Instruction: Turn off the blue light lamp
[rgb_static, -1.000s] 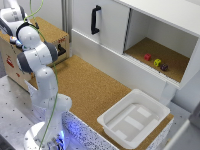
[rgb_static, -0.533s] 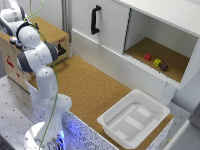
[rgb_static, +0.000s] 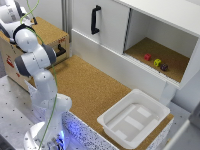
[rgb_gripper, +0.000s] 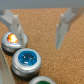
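Note:
In the wrist view, a round blue lamp button (rgb_gripper: 26, 60) in a silver ring lies on the cork surface. Beside it is a silver button glowing orange (rgb_gripper: 12, 39), and the edge of a green one (rgb_gripper: 44, 80) shows at the frame border. My gripper (rgb_gripper: 41, 40) hangs open above the cork, with nothing between its fingers (rgb_gripper: 63, 27). The blue button sits just off to the side of the gap, near one finger. In the exterior view, the arm (rgb_static: 35, 57) reaches over a wooden box (rgb_static: 47, 32) at the exterior view's left, and the buttons are hidden there.
A white tray (rgb_static: 112, 125) sits on the cork table near the exterior view's right. A white cabinet (rgb_static: 150, 30) has a black handle (rgb_static: 94, 19) and an open shelf with small coloured blocks (rgb_static: 156, 62). A blue glow (rgb_static: 72, 127) shows at the arm's base.

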